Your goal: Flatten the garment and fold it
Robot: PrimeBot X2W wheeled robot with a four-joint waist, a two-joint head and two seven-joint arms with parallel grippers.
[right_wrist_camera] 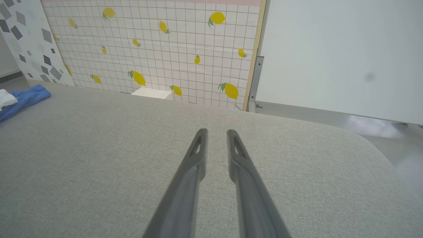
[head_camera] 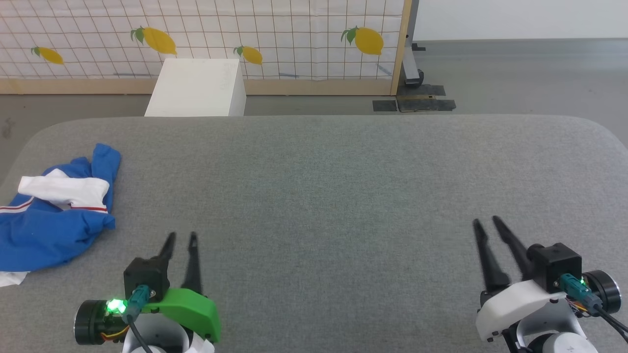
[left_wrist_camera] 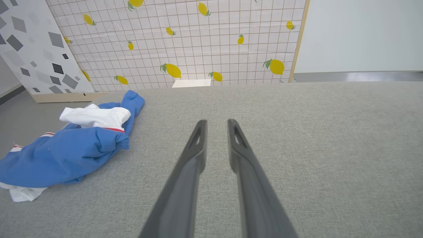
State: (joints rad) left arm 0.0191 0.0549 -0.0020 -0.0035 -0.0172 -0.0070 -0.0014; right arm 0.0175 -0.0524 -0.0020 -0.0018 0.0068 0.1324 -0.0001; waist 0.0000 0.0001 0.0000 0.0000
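Observation:
The garment [head_camera: 54,215] is a bright blue shirt with white sleeves and red-and-white trim, lying crumpled at the left edge of the grey table [head_camera: 343,186]. It also appears left of the fingers in the left wrist view, garment [left_wrist_camera: 72,148], and as a small blue corner, garment [right_wrist_camera: 23,99], in the right wrist view. My left gripper [head_camera: 181,238] hovers at the lower left, to the right of the garment and apart from it, open by a narrow gap with nothing between its fingers. My right gripper [head_camera: 485,219] sits at the lower right, far from the cloth, also slightly open and empty.
A white box [head_camera: 198,88] stands on the floor behind the table's far edge. A lemon-patterned tiled panel [head_camera: 196,34] runs along the back. The table's corners are rounded, and grey floor [head_camera: 515,78] lies beyond on the right.

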